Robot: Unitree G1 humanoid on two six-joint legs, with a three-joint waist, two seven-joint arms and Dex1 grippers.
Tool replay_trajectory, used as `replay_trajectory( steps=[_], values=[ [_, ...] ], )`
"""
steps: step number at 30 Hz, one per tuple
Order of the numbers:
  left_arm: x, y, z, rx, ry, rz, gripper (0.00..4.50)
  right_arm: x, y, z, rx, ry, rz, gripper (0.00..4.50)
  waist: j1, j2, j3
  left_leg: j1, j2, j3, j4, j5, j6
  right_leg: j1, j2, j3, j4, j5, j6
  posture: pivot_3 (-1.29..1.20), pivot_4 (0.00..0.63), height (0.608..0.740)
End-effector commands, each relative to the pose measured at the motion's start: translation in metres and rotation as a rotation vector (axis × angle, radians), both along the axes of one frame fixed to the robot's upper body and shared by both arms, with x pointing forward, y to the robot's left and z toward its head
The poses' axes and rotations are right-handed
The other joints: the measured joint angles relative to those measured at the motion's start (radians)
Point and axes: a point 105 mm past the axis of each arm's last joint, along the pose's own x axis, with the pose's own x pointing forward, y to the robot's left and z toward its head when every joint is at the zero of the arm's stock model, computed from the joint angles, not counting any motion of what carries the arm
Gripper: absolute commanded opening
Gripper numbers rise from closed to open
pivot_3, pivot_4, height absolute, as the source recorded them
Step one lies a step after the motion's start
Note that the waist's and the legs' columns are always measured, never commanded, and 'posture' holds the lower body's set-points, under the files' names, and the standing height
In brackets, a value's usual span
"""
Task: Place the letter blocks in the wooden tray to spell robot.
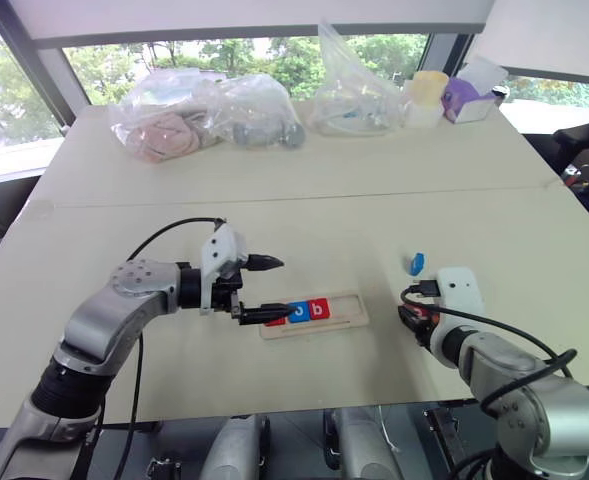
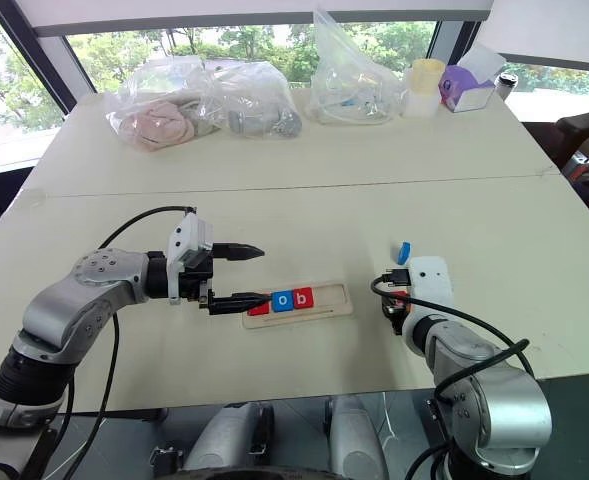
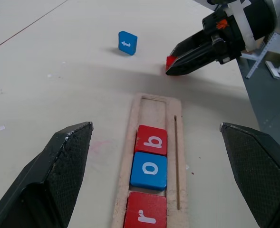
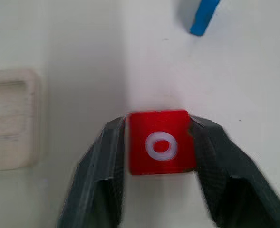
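Left pincer (image 1: 270, 288) agape, right pincer (image 4: 161, 142) gripping.

Both arms are built of rounded silver-grey metal segments with black joints. The left gripper (image 1: 264, 288) has two black tapered fingers with a fine woven texture behind a white plastic wrist housing, a black cable looping above. The right gripper (image 4: 159, 156) carries a white rounded housing, black cables and small orange-red fittings.
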Motion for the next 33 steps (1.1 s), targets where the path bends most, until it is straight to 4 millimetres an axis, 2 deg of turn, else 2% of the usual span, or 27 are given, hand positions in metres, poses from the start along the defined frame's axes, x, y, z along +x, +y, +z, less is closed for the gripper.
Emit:
replay_trajectory(
  steps=[1,2,6,9,12,14,17,21,27,30,33],
  values=[
    [-0.001,0.001,0.01,0.0,-0.053,0.002,4.5,0.0,-0.002,0.006,-0.016,-0.014,0.026,4.16,0.0,0.0,0.0,0.0,0.0,0.0,0.0,0.0,0.0,0.0,0.0,0.0,0.0,0.0,0.0,0.0,0.15,0.725],
    [-0.001,0.002,0.01,0.001,-0.052,0.003,4.5,0.001,-0.002,0.008,-0.014,-0.019,0.039,4.4,0.0,0.0,0.0,0.0,0.0,0.0,0.0,0.0,0.0,0.0,0.0,0.0,0.0,0.0,0.0,0.0,0.15,0.725],
    [-0.003,0.003,0.009,0.006,-0.048,0.002,4.5,0.003,0.003,0.036,0.014,-0.063,0.341,4.4,0.0,0.0,0.0,0.0,0.0,0.001,0.0,0.0,0.0,0.0,0.0,0.0,-0.001,0.0,0.0,0.0,0.15,0.725],
    [-0.003,0.005,0.008,0.01,-0.045,0.0,4.5,0.001,-0.007,0.054,-0.089,-0.076,0.6,4.4,0.002,0.0,0.001,0.0,0.0,0.0,0.001,0.0,0.001,0.001,0.0,-0.001,-0.002,-0.002,0.004,0.0,0.15,0.725],
    [-0.004,0.007,0.008,0.019,-0.047,-0.009,4.5,0.001,-0.019,0.059,-0.169,-0.056,0.783,4.4,0.003,-0.002,0.002,0.0,0.0,0.0,0.0,-0.001,0.001,0.002,0.0,-0.001,-0.003,-0.003,0.005,0.0,0.15,0.725],
    [-0.004,0.01,0.008,0.03,-0.051,-0.016,4.5,0.003,-0.028,0.059,-0.211,-0.033,0.883,4.4,-0.001,-0.002,0.002,0.0,0.0,0.0,0.0,-0.001,0.002,0.003,0.0,-0.001,-0.003,-0.003,0.005,0.0,0.15,0.725],
    [-0.003,0.019,0.01,0.052,-0.057,-0.013,4.5,0.002,-0.035,0.047,-0.312,0.026,1.072,4.4,0.0,-0.002,0.002,0.001,0.0,0.002,0.0,-0.001,0.002,0.003,0.0,-0.001,-0.003,-0.003,0.005,0.0,0.15,0.725],
    [-0.001,0.031,0.016,0.074,-0.068,0.008,4.5,0.019,-0.044,0.039,-0.415,0.025,1.212,4.4,-0.002,-0.002,0.002,0.001,0.0,0.002,0.001,-0.001,0.002,0.003,0.0,0.0,-0.003,-0.002,0.004,0.0,0.15,0.725],
    [-0.001,0.04,0.016,0.101,-0.077,0.046,4.5,0.039,-0.04,0.032,-0.482,-0.014,1.352,4.4,0.002,-0.001,0.002,0.001,0.0,0.002,0.001,-0.001,0.002,0.002,-0.001,0.0,-0.002,-0.001,0.001,0.0,0.15,0.725],
    [-0.004,0.042,0.016,0.102,-0.076,0.058,4.5,0.039,-0.036,0.028,-0.482,-0.011,1.4,4.4,0.005,-0.001,0.002,0.0,0.0,0.002,0.0,-0.001,0.002,0.002,-0.001,0.0,-0.002,-0.001,0.002,0.0,0.15,0.725],
    [-0.006,0.042,0.017,0.1,-0.077,0.069,4.5,0.039,-0.039,0.024,-0.493,0.014,1.427,4.4,0.006,-0.001,0.002,0.0,0.0,0.002,0.001,-0.001,0.002,0.002,-0.002,0.001,-0.002,-0.001,0.002,0.0,0.15,0.725]
  ],
)
